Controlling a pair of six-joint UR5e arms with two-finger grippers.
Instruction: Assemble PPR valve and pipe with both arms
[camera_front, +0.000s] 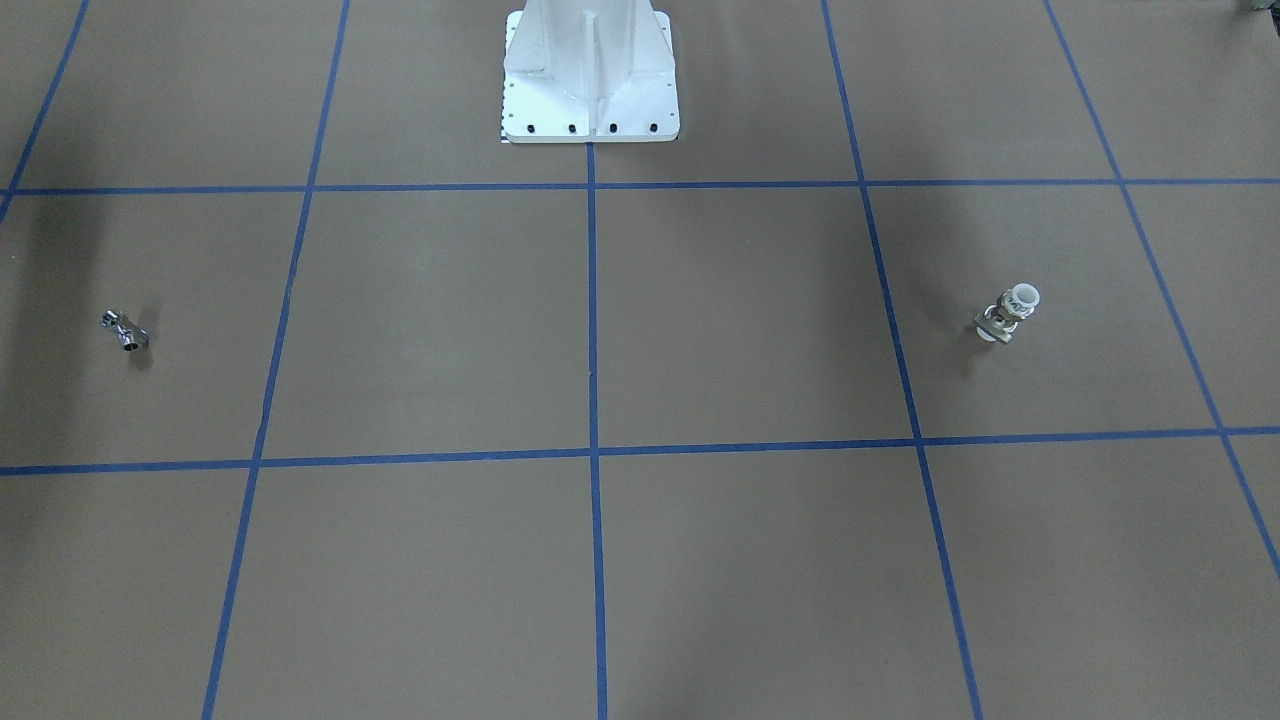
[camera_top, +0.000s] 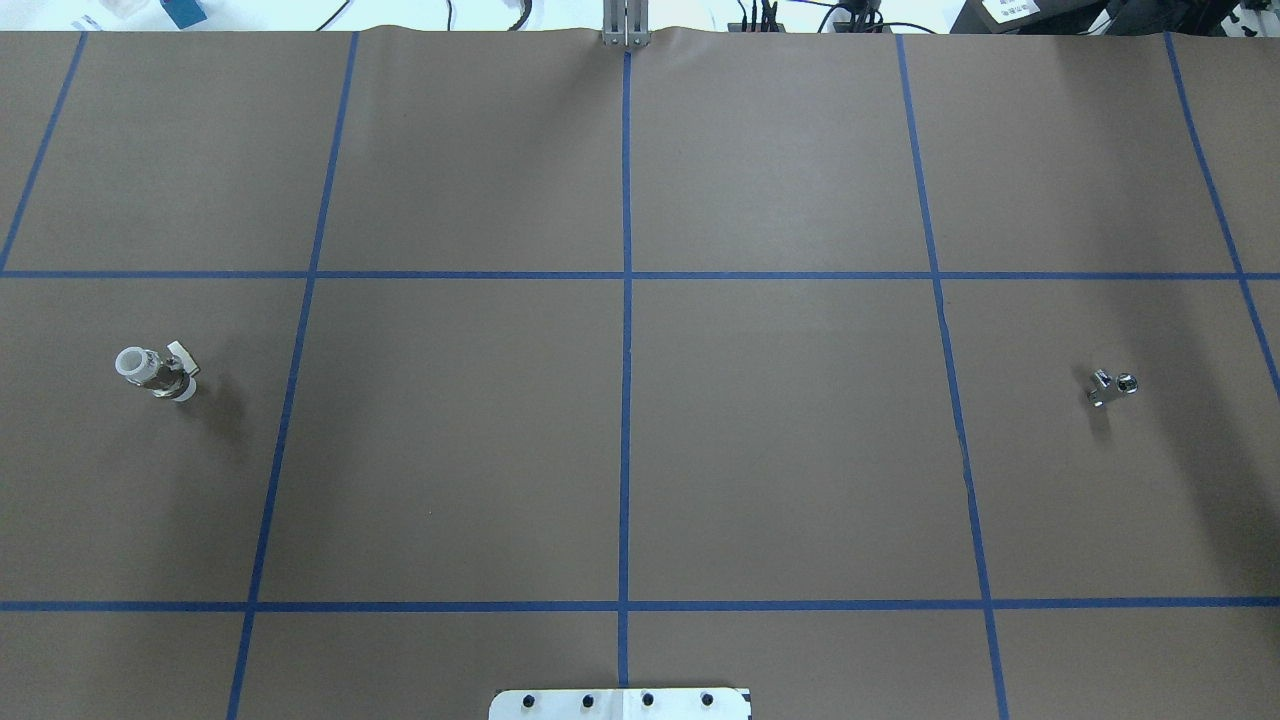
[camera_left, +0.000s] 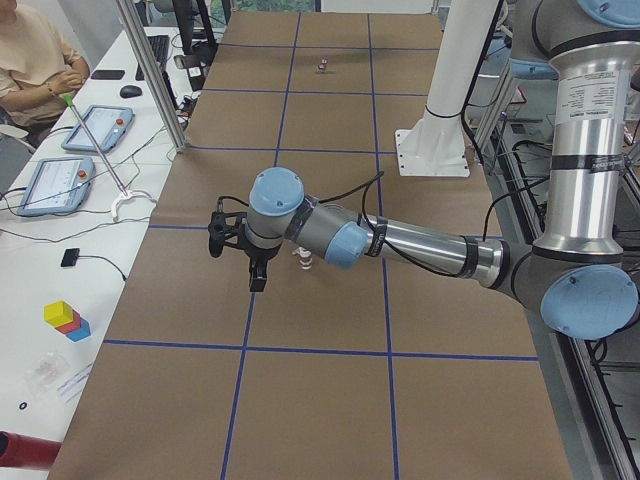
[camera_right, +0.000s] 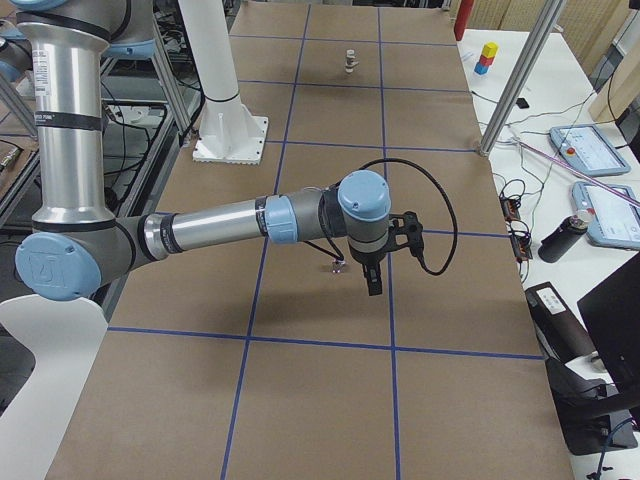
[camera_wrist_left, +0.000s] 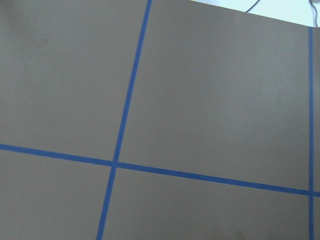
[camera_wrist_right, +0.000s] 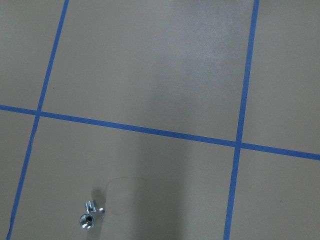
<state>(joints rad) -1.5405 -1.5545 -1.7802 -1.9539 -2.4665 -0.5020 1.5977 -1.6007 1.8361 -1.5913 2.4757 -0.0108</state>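
The PPR valve (camera_front: 1010, 315), with a white collar and a grey middle, stands alone on the brown table on my left side; it also shows in the overhead view (camera_top: 155, 372). The chrome pipe (camera_front: 125, 332) lies alone on my right side, also in the overhead view (camera_top: 1110, 387) and low in the right wrist view (camera_wrist_right: 89, 216). My left gripper (camera_left: 256, 278) hangs high above the table, well away from the valve (camera_left: 303, 262). My right gripper (camera_right: 372, 280) hangs high above the table, well away from the pipe (camera_right: 338, 266). Neither touches its part. Both grippers are open.
The white bolted pedestal (camera_front: 590, 80) stands at the table's robot side. Blue tape lines (camera_top: 626, 400) divide the brown surface into squares. Aluminium posts (camera_left: 150, 75), tablets and coloured blocks (camera_left: 65, 318) line the side bench, where an operator (camera_left: 35, 55) sits.
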